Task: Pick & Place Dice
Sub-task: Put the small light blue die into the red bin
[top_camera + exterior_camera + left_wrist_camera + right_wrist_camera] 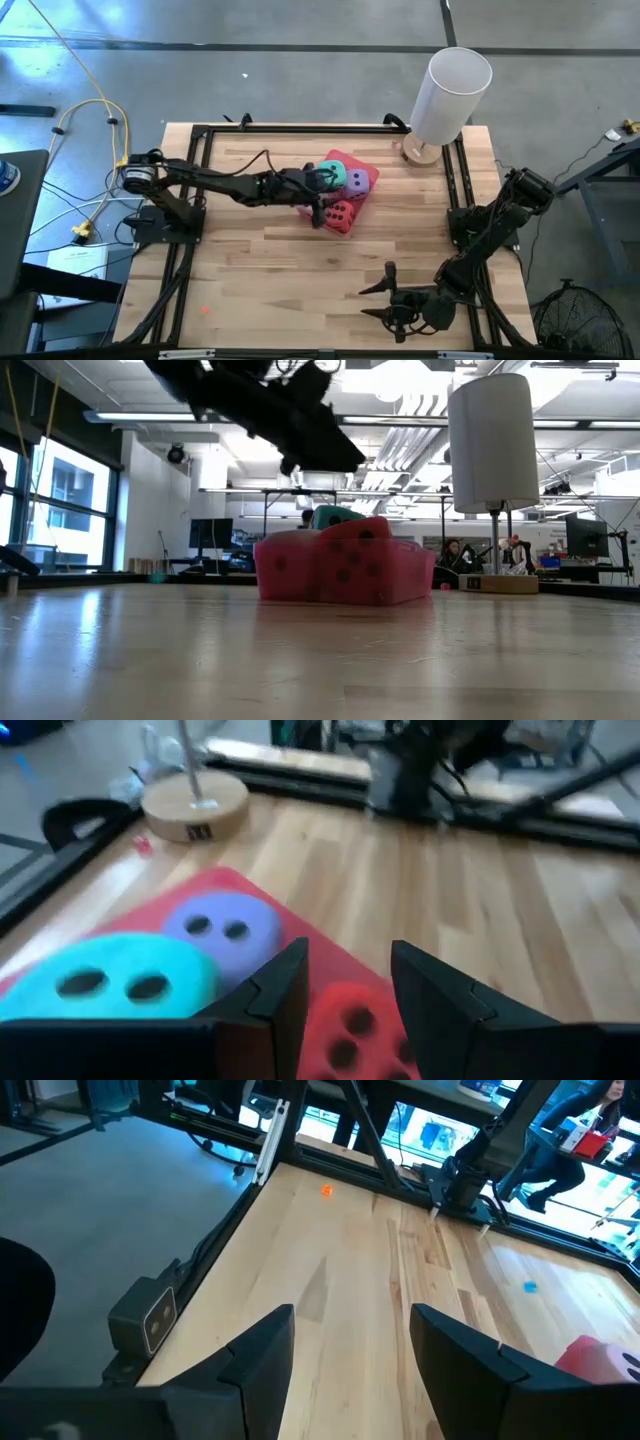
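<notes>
Left gripper (318,197) spread apart and empty, hanging over the pink tray (340,157) near the table's middle, fingers (272,988) with a clear gap between them. Just below and ahead of these fingertips: the red die (345,1025), seen through the gap. To one side of the fingers, the teal die (105,982) and behind it the purple die (225,923), touching each other (the pale pink one hard to tell apart from the tray here). All dice visible sitting on the tray, so probably at the placing step, just after letting go of one. Next move, as a judgement: drawing back left toward its own base, clear of the pile, without pushing the red die. Right gripper (392,297) waiting near the table's front edge, well apart from the tray, fingers spread, holding nothing.
</notes>
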Robot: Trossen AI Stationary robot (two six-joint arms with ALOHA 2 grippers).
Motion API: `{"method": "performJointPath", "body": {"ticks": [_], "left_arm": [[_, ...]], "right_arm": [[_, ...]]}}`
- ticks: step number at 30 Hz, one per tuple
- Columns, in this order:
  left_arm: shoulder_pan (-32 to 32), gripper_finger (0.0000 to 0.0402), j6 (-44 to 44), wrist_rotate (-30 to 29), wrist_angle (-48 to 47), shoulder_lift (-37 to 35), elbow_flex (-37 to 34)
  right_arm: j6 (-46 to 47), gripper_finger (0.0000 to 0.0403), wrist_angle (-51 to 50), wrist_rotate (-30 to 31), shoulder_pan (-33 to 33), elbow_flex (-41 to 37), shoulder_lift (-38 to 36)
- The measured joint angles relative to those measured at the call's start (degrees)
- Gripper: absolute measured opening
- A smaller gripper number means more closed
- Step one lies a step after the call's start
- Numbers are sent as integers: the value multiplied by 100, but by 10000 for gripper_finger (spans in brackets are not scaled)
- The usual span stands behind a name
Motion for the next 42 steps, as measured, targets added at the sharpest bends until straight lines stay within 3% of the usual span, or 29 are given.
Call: {"method": "performJointPath", "body": {"ticks": [3,7,14,17,20,24,30,38,42], "left_arm": [[-198,138,23,6,-950,-399,0],[-439,138,-303,5,-2928,-1156,0],[-651,138,-2358,-355,-5772,-2474,2],[-593,138,-3155,-830,-6729,-2762,2],[-188,138,-4279,-656,-7671,-2779,0],[612,138,-4248,-296,-8402,-2451,-2],[1743,138,-3267,682,-8551,-1605,-2],[2609,138,-3019,973,-9248,-23,-2],[2941,138,-2824,1170,-9626,718,-2]], "right_arm": [[0,192,-34,2,0,0,0],[114,192,-190,-17,0,0,0],[171,192,-293,-32,-4,0,-2],[165,192,-244,-34,-21,0,-2],[327,192,-229,-35,-22,0,-4],[568,192,-205,-37,-22,0,-4],[732,192,-203,-39,-22,0,-4],[591,192,-205,-54,-66,0,-3],[540,192,-205,-339,-170,0,-4]]}}
